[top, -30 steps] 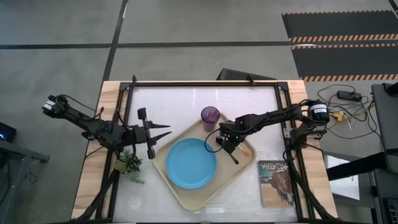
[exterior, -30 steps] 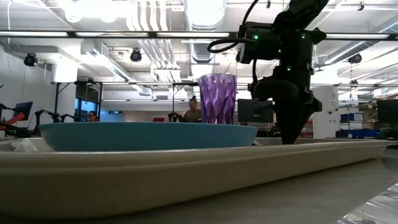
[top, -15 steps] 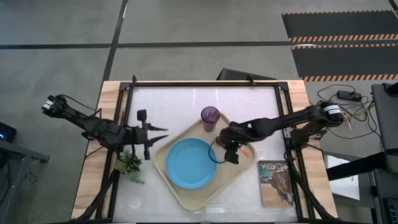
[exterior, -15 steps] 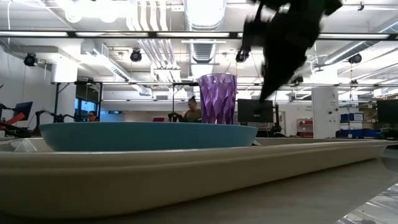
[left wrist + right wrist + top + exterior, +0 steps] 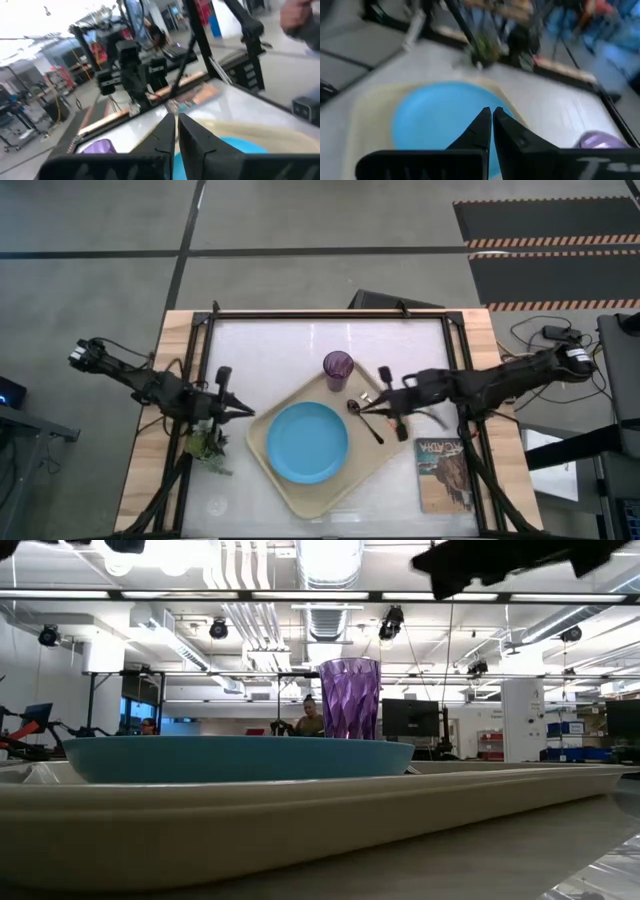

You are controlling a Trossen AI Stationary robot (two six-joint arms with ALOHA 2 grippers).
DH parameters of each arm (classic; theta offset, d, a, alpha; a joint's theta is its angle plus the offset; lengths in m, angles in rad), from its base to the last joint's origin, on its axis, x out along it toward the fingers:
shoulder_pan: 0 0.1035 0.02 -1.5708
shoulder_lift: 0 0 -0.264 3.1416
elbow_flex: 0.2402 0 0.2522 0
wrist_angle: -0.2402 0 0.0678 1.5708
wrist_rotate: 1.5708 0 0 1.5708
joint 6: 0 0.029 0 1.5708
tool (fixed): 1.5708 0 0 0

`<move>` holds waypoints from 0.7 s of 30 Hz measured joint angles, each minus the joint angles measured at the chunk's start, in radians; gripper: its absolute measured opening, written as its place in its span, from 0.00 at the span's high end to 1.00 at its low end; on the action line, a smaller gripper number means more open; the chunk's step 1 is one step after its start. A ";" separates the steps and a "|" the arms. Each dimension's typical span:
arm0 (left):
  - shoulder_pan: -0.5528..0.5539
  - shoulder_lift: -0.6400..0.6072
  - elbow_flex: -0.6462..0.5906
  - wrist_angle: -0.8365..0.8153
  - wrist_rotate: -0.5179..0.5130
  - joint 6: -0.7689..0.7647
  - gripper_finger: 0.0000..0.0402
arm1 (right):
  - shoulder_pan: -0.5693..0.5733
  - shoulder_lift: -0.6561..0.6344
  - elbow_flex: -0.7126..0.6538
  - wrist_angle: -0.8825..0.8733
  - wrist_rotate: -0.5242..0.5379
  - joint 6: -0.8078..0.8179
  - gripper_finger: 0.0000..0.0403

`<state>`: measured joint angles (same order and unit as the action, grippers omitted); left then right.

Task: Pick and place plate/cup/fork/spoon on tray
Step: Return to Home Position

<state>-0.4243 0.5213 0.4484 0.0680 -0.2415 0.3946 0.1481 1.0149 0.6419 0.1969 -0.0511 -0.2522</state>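
Note:
The beige tray (image 5: 282,482) lies slantwise at the table's middle. The light-blue plate (image 5: 307,442) rests flat in it and also shows in the low view (image 5: 240,758). The purple cup (image 5: 338,370) stands upright at the tray's far corner. The dark spoon (image 5: 367,423) lies on the tray floor to the right of the plate. My right gripper (image 5: 364,409) hovers shut and empty above the spoon's bowl end, fingers pointing left. The fork is hidden under it. My left gripper (image 5: 247,412) is shut and empty, just left of the tray.
A printed book (image 5: 443,473) lies at the near right of the table. A small green plant piece (image 5: 207,445) lies at the near left, under my left arm. A black frame (image 5: 330,313) runs around the table's white top.
My right gripper has risen off the tray, tipping from pointing down to nearly level. The spoon stays lying on the tray beside the plate. My left gripper has shut its fingers and drawn back slightly left.

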 joint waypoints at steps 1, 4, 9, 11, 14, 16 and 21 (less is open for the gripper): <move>0.004 -0.023 -0.022 0.020 0.000 -0.003 0.99 | -0.019 -0.032 -0.038 0.043 -0.036 -0.001 0.98; 0.018 -0.096 -0.079 0.038 -0.001 -0.010 1.00 | -0.082 -0.125 -0.127 0.119 -0.119 0.024 0.98; 0.038 -0.214 -0.165 0.068 -0.029 -0.048 1.00 | -0.163 -0.248 -0.229 0.128 -0.173 0.068 0.98; 0.041 -0.260 -0.198 0.072 -0.034 -0.048 1.00 | -0.183 -0.288 -0.260 0.130 -0.186 0.067 0.98; 0.040 -0.327 -0.236 0.079 -0.037 -0.048 1.00 | -0.200 -0.340 -0.303 0.129 -0.215 0.061 0.98; 0.040 -0.372 -0.264 0.071 -0.037 -0.052 1.00 | -0.210 -0.375 -0.331 0.131 -0.218 0.054 0.98; 0.040 -0.470 -0.331 0.071 -0.037 -0.083 1.00 | -0.228 -0.472 -0.410 0.130 -0.219 0.005 0.98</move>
<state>-0.3840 0.0512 0.1172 0.1394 -0.2783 0.3114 -0.0795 0.5427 0.2320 0.3264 -0.2705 -0.2471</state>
